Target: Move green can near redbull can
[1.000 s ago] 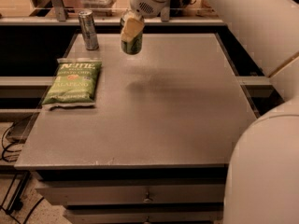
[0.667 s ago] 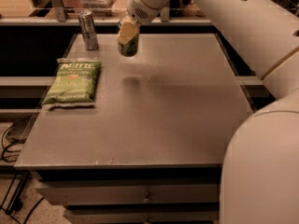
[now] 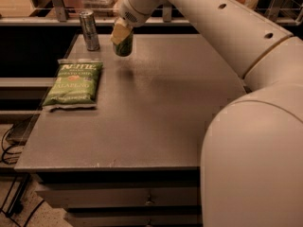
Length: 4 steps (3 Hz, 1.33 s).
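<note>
Item 1: my gripper (image 3: 121, 36), clenched on the shiny green drink can (image 3: 125, 48), held above the grey tabletop (image 3: 156, 108).
Item 2: slim silver-grey redbull can (image 3: 89, 30), upright, near, at the green can's 9 o'clock.
Item 3: flat green chip bag (image 3: 73, 83), lying at the green can's 7 o'clock.

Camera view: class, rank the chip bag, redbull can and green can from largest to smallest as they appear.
1. chip bag, clearly largest.
2. redbull can, taller and slimmer.
3. green can, held above the table by the end effector near the far edge; partly covered, so places 2 and 3 are uncertain.
</note>
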Tool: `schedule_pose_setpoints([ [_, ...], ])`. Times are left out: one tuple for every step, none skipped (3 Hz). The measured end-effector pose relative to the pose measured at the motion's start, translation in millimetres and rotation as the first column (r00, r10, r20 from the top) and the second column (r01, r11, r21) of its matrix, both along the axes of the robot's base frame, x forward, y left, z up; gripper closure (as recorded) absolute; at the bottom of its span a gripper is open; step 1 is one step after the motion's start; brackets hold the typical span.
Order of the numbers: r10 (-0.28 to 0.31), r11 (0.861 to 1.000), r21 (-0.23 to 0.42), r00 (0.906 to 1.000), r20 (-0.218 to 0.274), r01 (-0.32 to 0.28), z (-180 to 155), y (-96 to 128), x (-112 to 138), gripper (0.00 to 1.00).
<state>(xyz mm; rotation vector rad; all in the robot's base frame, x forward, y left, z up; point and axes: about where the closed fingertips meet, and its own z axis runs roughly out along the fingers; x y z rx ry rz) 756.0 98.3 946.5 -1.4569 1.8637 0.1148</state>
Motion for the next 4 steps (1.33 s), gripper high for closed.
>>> schedule_pose_setpoints([
  [-0.032, 0.999, 0.018, 0.9994, -0.014, 0.033, -10.5, 18.0, 15.6, 1.0],
  [-0.044, 0.999, 0.026, 0.9983, -0.037, 0.045, -22.4, 32.6, 27.7, 1.0],
  [-0.046, 0.998, 0.036, 0.997, -0.063, 0.048, -32.0, 44.5, 35.8, 1.0],
  [-0.035, 0.998, 0.046, 0.9957, -0.085, 0.039, -36.3, 55.5, 39.9, 0.81],
])
